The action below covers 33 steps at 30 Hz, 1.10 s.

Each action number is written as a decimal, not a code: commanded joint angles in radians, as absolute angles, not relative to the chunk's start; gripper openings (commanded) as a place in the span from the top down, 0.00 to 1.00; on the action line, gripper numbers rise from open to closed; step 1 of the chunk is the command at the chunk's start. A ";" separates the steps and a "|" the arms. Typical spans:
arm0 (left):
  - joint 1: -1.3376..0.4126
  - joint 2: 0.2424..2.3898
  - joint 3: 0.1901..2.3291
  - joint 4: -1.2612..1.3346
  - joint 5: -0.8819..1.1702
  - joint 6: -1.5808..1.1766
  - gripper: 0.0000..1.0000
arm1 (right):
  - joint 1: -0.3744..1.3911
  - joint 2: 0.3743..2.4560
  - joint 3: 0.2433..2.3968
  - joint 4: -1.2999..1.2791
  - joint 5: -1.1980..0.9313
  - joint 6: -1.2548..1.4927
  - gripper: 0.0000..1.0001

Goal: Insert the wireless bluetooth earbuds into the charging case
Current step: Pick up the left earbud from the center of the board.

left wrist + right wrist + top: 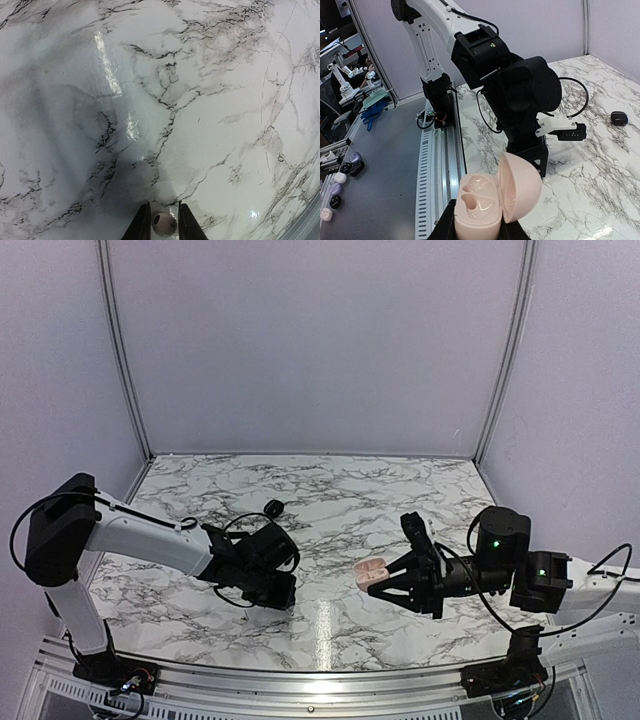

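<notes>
Top view: marble desk, both arms reaching in toward the middle.

Right gripper: the fingers are clenched on the charging case, gripping its lower half from both sides. The case sits near desk centre, slightly toward 4 o'clock. In the right wrist view the case is pale pink and its hinged lid stands open toward 3 o'clock. Two moulded recesses in the base face the camera. The dark fingers flank the base at the bottom edge of the view. The case is held clear of the desk.

Left gripper: at 9 o'clock from the case, well apart from it, tips pointing down at the desk. In the left wrist view the fingers stand part open on both sides of a small rounded earbud, which looks glossy and greyish here. They have not closed on it, so I record it as not yet grasped. Only the tips and the bud show, at 6 o'clock in that view.

Black puck: alone on the desk, at 11 o'clock from the case and 12 o'clock from the left gripper, touching nothing. It also shows in the right wrist view.
</notes>
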<state>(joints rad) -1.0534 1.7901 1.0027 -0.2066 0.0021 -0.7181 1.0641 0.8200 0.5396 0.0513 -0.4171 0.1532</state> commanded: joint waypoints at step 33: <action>-1.095 1.778 1.034 -0.299 -0.039 -0.561 0.72 | 1.072 0.830 0.554 0.063 -0.408 0.167 1.00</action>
